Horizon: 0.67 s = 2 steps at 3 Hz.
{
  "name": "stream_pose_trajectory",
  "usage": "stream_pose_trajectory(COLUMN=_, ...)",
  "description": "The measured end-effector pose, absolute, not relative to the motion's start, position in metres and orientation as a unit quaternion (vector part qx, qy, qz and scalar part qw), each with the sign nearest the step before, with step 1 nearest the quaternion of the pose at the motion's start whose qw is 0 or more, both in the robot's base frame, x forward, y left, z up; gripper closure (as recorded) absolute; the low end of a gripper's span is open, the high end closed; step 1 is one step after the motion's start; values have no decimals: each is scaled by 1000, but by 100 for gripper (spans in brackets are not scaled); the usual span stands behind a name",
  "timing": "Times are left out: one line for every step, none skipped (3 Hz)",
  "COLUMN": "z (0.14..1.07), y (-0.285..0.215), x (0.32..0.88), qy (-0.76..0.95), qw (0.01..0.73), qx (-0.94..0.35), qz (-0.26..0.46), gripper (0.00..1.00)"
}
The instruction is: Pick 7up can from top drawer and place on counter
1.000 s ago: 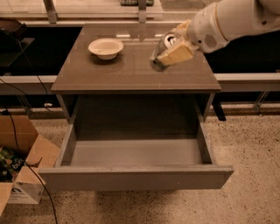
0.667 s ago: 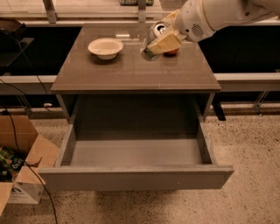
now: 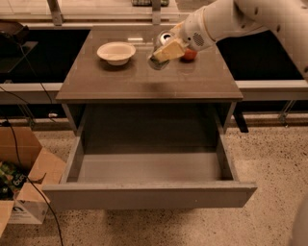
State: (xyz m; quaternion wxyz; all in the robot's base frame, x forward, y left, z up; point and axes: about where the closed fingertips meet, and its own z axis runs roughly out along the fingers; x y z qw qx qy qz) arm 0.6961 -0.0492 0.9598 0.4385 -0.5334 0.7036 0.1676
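Note:
My gripper (image 3: 166,49) is shut on the 7up can (image 3: 162,46), which has a silvery top and dark side. It holds the can tilted, just above the middle back of the glossy grey-brown counter (image 3: 144,77). The white arm reaches in from the upper right. The top drawer (image 3: 149,192) is pulled wide open below the counter, and its grey floor shows nothing inside.
A white bowl (image 3: 116,52) sits on the counter's back left. A red apple (image 3: 190,55) lies behind the gripper on the back right. A pale ledge with metal posts (image 3: 155,9) runs behind. A cardboard box (image 3: 21,192) stands on the floor at left.
The gripper has carried the can leftward over the counter, from the right side toward the middle back, passing in front of the apple.

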Motion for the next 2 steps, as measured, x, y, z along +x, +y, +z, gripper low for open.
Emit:
stream_pose_trajectory(z=929, y=-45, x=717, qy=722, qw=425, qx=-513, qz=189, gripper=100)
stream_pose_trajectory(z=900, y=-43, x=734, qy=737, qw=414, qx=-489, qz=217, gripper=85)
